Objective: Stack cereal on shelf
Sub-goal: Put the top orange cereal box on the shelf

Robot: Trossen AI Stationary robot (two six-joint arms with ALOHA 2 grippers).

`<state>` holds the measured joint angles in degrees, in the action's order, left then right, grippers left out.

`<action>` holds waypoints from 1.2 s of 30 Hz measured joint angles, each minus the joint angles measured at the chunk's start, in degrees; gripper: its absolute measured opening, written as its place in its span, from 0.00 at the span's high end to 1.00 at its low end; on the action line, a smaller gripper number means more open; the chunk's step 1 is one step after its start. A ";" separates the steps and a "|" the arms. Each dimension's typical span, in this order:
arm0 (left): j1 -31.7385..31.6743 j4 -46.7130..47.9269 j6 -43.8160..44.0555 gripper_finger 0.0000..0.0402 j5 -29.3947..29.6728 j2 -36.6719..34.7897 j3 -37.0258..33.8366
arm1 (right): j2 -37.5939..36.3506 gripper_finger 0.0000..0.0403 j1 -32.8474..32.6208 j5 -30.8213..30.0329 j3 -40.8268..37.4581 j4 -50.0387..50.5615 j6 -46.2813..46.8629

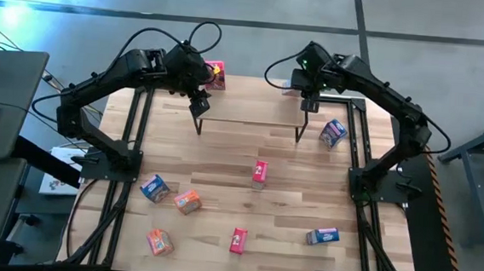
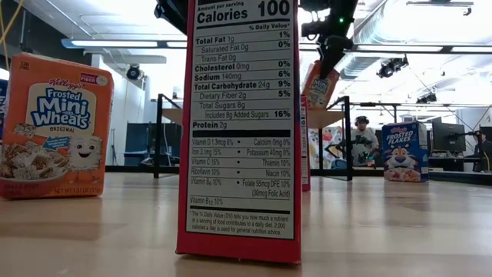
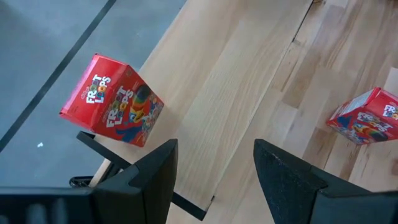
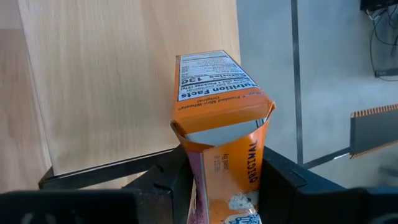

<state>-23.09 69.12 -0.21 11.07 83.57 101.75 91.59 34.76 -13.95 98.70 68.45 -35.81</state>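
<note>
We read the scene from the near counter (image 1: 292, 156) edge outward. Closest to the low camera stands a red box (image 2: 240, 131), upright on the pale wood-grain counter, its narrow nutrition panel facing us; an orange wheat-cereal box (image 2: 52, 127) stands upright to one side and a blue flakes box (image 2: 404, 151) farther off on the other. From above we count further small rectangular cardboard boxes scattered on the planks, well apart from both tools: one orange (image 1: 188, 202) (image 1: 159, 242), one blue (image 1: 154, 187), and a red one mid-counter (image 1: 260, 173); a blue box (image 1: 333, 132) lies just beside the shelf's right legs.

The shelf (image 1: 253, 102) is a light, smooth wooden board on thin black metal legs at the far side. The left tool (image 1: 200, 105) hangs over the shelf's left part, its two dark fingers (image 3: 149, 180) spread and empty; a red fruit-loop box (image 3: 113, 102) sits just ahead of it on the board's far left corner, tilted relative to the edges and not touched by the fingers.

The right tool (image 1: 309, 102) is above the shelf's far right corner, pinching an orange box (image 4: 224, 124) between its dark fingers; the carton's top flap is dented inward. Whether this box touches the board we cannot tell.
</note>
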 joint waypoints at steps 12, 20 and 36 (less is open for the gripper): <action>0.00 0.00 0.00 0.50 0.00 0.00 0.00 | -0.02 0.68 -0.06 0.77 -0.02 1.85 2.41; 0.00 -0.01 0.00 0.50 0.00 0.00 0.00 | 0.20 0.68 0.39 0.85 -0.02 1.33 2.40; 0.00 -0.02 0.00 0.50 0.00 0.02 0.00 | 0.68 0.68 0.59 0.98 -0.02 0.58 0.85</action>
<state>-23.09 69.10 -0.20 11.07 83.59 101.75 92.27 35.35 -12.97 98.67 69.02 -34.96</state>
